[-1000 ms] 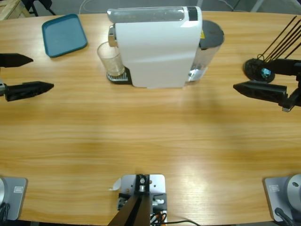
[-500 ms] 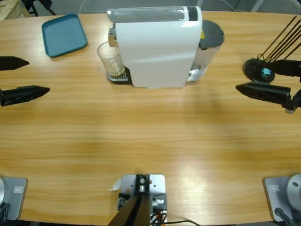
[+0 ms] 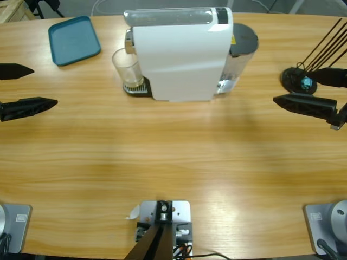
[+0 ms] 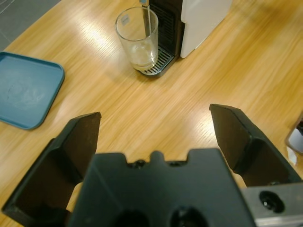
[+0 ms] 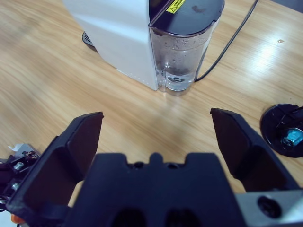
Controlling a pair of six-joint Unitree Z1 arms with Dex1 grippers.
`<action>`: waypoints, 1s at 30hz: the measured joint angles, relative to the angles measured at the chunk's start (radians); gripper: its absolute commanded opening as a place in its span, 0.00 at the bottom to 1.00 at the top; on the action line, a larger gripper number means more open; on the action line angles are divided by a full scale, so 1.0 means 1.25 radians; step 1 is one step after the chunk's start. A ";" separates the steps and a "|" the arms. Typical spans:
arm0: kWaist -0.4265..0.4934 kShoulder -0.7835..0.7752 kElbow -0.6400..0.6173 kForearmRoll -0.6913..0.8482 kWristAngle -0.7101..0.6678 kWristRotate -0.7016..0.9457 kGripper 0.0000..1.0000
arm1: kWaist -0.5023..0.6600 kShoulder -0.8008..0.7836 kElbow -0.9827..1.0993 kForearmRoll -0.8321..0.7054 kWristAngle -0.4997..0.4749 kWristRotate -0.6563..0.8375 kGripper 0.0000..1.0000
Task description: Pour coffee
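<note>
High view, my count: one white coffee machine (image 3: 181, 54) at upper centre, one clear glass (image 3: 128, 67) on its drip tray (image 3: 136, 88) at the machine's left side, one teal tray (image 3: 74, 39) in the upper left, one black round base with thin black rods (image 3: 298, 79) at the right edge, two arms. The left gripper (image 3: 16, 89) enters at the left edge, its two jaws spread wide with nothing between them; the right gripper (image 3: 320, 91) enters at the right edge, likewise spread and holding nothing, its upper jaw crossing over the black base. Both sit well apart from the machine; bare table (image 3: 173, 157) lies between them. Left wrist view: the left gripper (image 4: 154, 127) gapes with only wood between the jaws; the glass (image 4: 138, 38) stands upright in the upper middle, and here I see what the overhead does not, that there is no coffee in the glass, only its clear thick bottom showing. The teal tray (image 4: 26, 94) lies at the left edge. Right wrist view: the right gripper (image 5: 156, 127) is wide and empty; this side shows the machine's clear water tank (image 5: 182, 52) with a dark lid, a black cable (image 5: 232, 40) trailing to the upper right, and the black base (image 5: 283, 130) at the right edge. The glass is hidden behind the machine (image 5: 118, 33) from here.
</note>
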 measured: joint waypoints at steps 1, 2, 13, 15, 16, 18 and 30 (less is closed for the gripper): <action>0.000 -0.004 0.000 0.000 -0.012 0.000 1.00 | 0.000 -0.001 0.000 0.000 0.000 0.000 1.00; 0.000 -0.005 0.000 0.000 -0.021 -0.001 1.00 | 0.001 -0.002 0.000 0.000 0.000 0.000 1.00; 0.000 0.025 0.001 -0.020 0.002 0.009 1.00 | 0.005 -0.014 0.003 -0.005 0.000 0.013 1.00; 0.000 0.029 0.004 -0.020 -0.002 0.011 1.00 | 0.006 -0.015 0.003 -0.005 0.000 0.013 1.00; 0.000 0.029 0.006 -0.020 -0.008 0.012 1.00 | 0.008 -0.016 0.003 -0.005 0.000 0.013 1.00; 0.000 0.029 0.011 -0.020 -0.016 0.019 1.00 | 0.013 -0.018 0.003 -0.005 0.000 0.013 1.00; 0.015 0.085 -0.003 -0.053 -0.088 0.141 1.00 | 0.026 -0.023 0.008 -0.013 0.000 0.013 1.00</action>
